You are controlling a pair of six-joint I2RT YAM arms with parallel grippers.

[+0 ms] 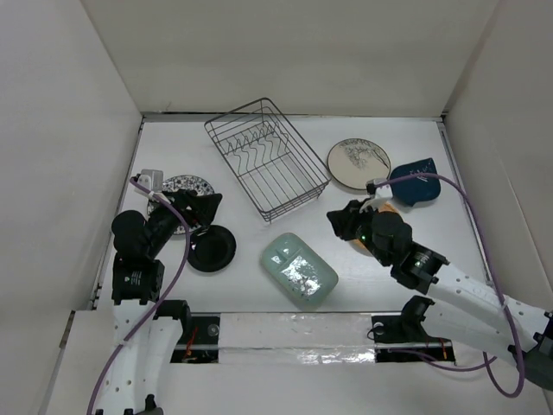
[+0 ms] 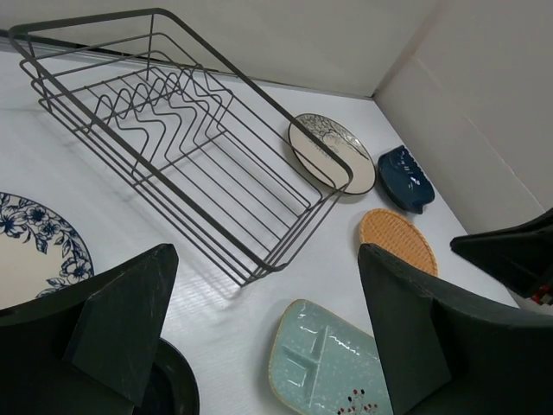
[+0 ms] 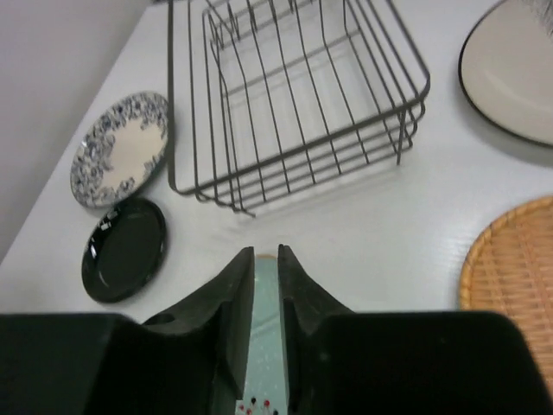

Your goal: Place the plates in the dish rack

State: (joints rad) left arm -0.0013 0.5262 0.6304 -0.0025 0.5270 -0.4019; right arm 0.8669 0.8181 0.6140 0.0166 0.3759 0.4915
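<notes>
The dark wire dish rack (image 1: 266, 160) stands empty at the back middle, also in the left wrist view (image 2: 190, 130) and the right wrist view (image 3: 294, 95). All plates lie flat on the table: pale green (image 1: 299, 270), black (image 1: 213, 248), blue-and-white (image 1: 186, 186), cream with sketch (image 1: 358, 163), dark blue (image 1: 416, 183), and tan-orange (image 3: 510, 277), mostly hidden under my right arm from above. My left gripper (image 1: 203, 212) (image 2: 268, 255) is wide open and empty above the blue-and-white plate. My right gripper (image 1: 339, 220) (image 3: 265, 252) has its jaws nearly together, empty, hovering behind the green plate's right end (image 3: 263, 346).
White walls enclose the table on the left, back and right. The rack sits at an angle, its near corner (image 1: 270, 216) close to the green plate. A purple cable loops from each wrist.
</notes>
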